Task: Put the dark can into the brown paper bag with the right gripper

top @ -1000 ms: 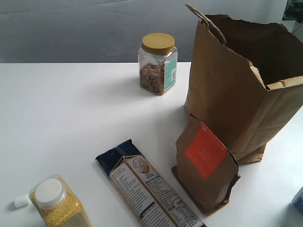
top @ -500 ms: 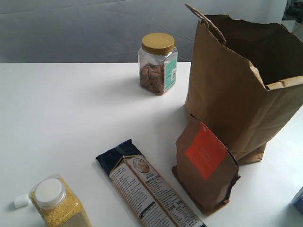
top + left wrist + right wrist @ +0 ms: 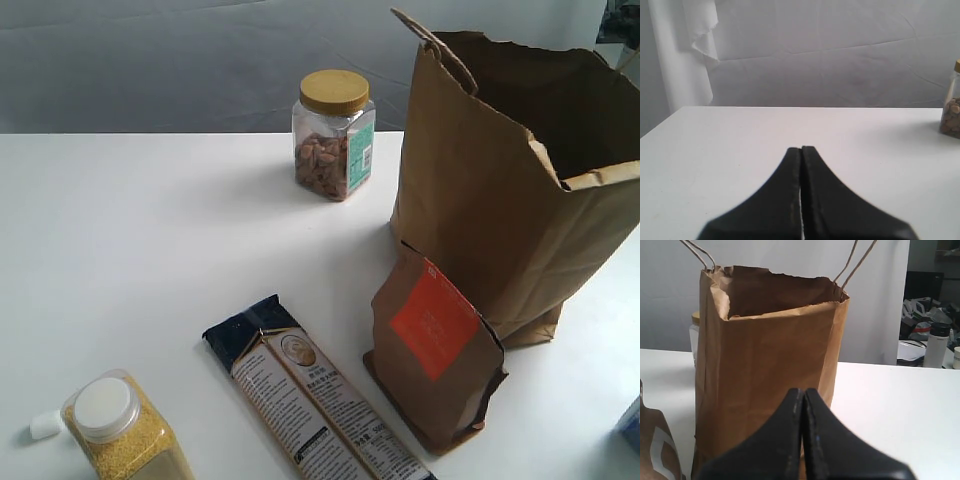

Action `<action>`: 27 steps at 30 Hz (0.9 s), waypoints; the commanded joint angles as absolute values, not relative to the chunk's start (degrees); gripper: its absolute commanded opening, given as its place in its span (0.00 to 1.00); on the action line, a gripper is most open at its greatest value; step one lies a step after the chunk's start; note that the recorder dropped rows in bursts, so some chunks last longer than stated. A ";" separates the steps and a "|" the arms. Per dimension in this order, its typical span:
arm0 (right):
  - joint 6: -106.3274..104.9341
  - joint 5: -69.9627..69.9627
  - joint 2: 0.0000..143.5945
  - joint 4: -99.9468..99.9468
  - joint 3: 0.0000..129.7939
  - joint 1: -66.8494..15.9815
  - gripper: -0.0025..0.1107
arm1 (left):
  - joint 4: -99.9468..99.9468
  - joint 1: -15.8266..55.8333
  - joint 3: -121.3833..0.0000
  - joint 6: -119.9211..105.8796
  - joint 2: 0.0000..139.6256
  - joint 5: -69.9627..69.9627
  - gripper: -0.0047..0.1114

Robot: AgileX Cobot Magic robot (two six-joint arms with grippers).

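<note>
The brown paper bag (image 3: 520, 170) stands upright and open-topped at the right of the table, its twisted handles sticking up. In the right wrist view the brown paper bag (image 3: 765, 365) fills the middle, directly beyond my right gripper (image 3: 802, 390), whose black fingers are pressed together with nothing between them. My left gripper (image 3: 801, 148) is shut too and empty, over bare white table. Neither gripper shows in the exterior view. The dark can is not visible in any view.
A yellow-lidded nut jar (image 3: 334, 135) stands left of the bag. A small brown pouch with an orange label (image 3: 433, 345) leans in front of the bag. A long dark packet (image 3: 310, 395) and a white-capped grain jar (image 3: 125, 430) lie near the front edge.
</note>
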State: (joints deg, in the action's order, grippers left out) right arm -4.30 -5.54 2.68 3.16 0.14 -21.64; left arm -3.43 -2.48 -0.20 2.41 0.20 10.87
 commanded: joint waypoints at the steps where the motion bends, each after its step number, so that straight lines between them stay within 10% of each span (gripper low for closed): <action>1: -4.48 -5.48 2.36 3.45 0.00 -21.78 0.02 | -3.58 -2.13 0.00 2.61 0.00 10.78 0.04; 27: -4.40 -5.37 2.12 3.45 0.00 -19.50 0.02 | -3.58 -2.13 0.00 2.61 0.00 10.78 0.04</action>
State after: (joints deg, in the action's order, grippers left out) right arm -4.30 -5.54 2.47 3.16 0.14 -19.92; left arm -3.43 -2.48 -0.20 2.41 0.20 10.87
